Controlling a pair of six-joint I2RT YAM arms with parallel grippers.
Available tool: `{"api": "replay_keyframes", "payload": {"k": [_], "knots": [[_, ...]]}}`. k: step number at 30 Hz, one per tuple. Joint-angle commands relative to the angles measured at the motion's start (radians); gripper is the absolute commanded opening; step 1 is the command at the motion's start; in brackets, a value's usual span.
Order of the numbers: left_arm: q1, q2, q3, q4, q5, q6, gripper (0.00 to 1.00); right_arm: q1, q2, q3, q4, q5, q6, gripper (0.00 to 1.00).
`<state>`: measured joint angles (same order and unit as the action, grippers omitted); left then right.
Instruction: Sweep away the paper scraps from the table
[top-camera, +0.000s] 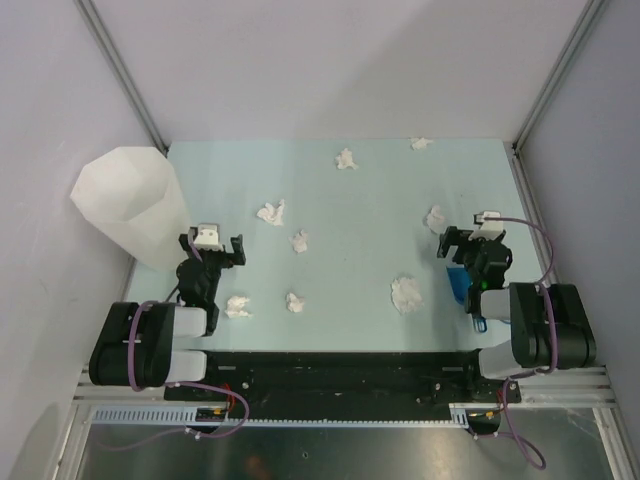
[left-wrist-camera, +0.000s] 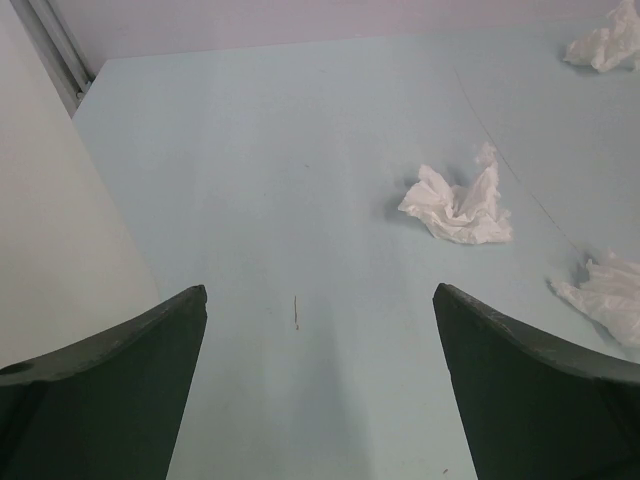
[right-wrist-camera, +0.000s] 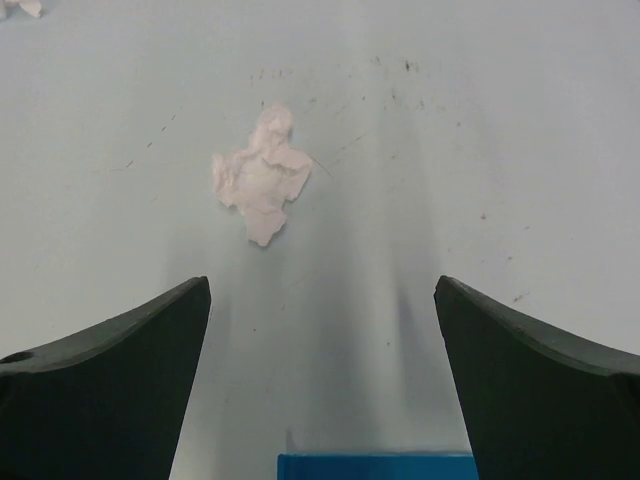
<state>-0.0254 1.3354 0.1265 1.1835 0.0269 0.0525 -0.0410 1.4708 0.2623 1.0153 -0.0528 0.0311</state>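
Several crumpled white paper scraps lie scattered on the pale green table (top-camera: 360, 200), among them one at mid-left (top-camera: 271, 212), one at the back (top-camera: 346, 158) and a bigger one near the front (top-camera: 405, 294). My left gripper (top-camera: 212, 243) hovers at the front left, open and empty (left-wrist-camera: 320, 295). A scrap (left-wrist-camera: 458, 205) lies ahead to its right. My right gripper (top-camera: 470, 243) hovers at the front right, open and empty (right-wrist-camera: 322, 285), with one scrap (right-wrist-camera: 262, 178) just ahead, left of centre.
A tall white faceted bin (top-camera: 130, 205) stands at the table's left edge, close to the left gripper's left side (left-wrist-camera: 50, 230). A blue object (top-camera: 458, 285) lies under the right arm, its edge showing below the jaws (right-wrist-camera: 375, 466). Grey walls enclose the table.
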Motion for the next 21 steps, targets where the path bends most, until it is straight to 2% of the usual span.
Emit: {"api": "replay_keyframes", "payload": {"k": [1, 2, 4, 6, 8, 10, 12, 14, 15, 16, 18, 19, 21], "knots": [[0.004, 0.004, 0.025, 0.034, -0.016, -0.029, 1.0, -0.016, -0.189, 0.102, -0.314, 0.031, 0.079, 1.0], [0.004, 0.004, 0.025, 0.034, -0.016, -0.029, 1.0, -0.016, -0.228, 0.144, -0.411, 0.028, 0.113, 0.99], [0.004, 0.002, 0.027, 0.033, -0.016, -0.029, 1.0, -0.008, -0.274, 0.219, -0.623, -0.036, 0.174, 0.9], [0.005, -0.005, 0.019, 0.036, -0.01, -0.029, 1.0, 0.025, -0.334, 0.259, -0.76, -0.041, 0.2, 0.87], [0.013, -0.089, 0.013, -0.004, 0.237, 0.059, 1.0, 0.038, -0.389, 0.317, -0.964, -0.018, 0.242, 0.87], [0.004, -0.169, 0.042, -0.187, 0.411, 0.142, 1.0, 0.038, -0.423, 0.366, -1.17, 0.066, 0.297, 0.84], [-0.01, -0.228, 0.07, -0.231, 0.39, 0.146, 1.0, 0.038, -0.454, 0.387, -1.277, 0.144, 0.358, 0.81], [-0.011, -0.26, 0.099, -0.345, 0.434, 0.179, 1.0, 0.067, -0.449, 0.422, -1.4, 0.159, 0.38, 0.78], [-0.011, -0.272, 0.145, -0.407, 0.465, 0.197, 1.0, 0.07, -0.428, 0.434, -1.432, 0.153, 0.382, 0.71], [-0.011, -0.284, 0.175, -0.558, 0.494, 0.22, 1.0, 0.07, -0.408, 0.451, -1.487, 0.131, 0.372, 0.68], [-0.011, -0.321, 0.272, -0.723, 0.598, 0.326, 1.0, 0.081, -0.338, 0.501, -1.538, 0.104, 0.348, 0.62], [-0.011, -0.327, 0.307, -0.886, 0.619, 0.361, 0.99, 0.088, -0.311, 0.517, -1.595, 0.117, 0.346, 0.61], [-0.013, -0.341, 0.42, -1.046, 0.659, 0.438, 0.98, 0.118, -0.235, 0.549, -1.645, 0.16, 0.339, 0.61]]}}
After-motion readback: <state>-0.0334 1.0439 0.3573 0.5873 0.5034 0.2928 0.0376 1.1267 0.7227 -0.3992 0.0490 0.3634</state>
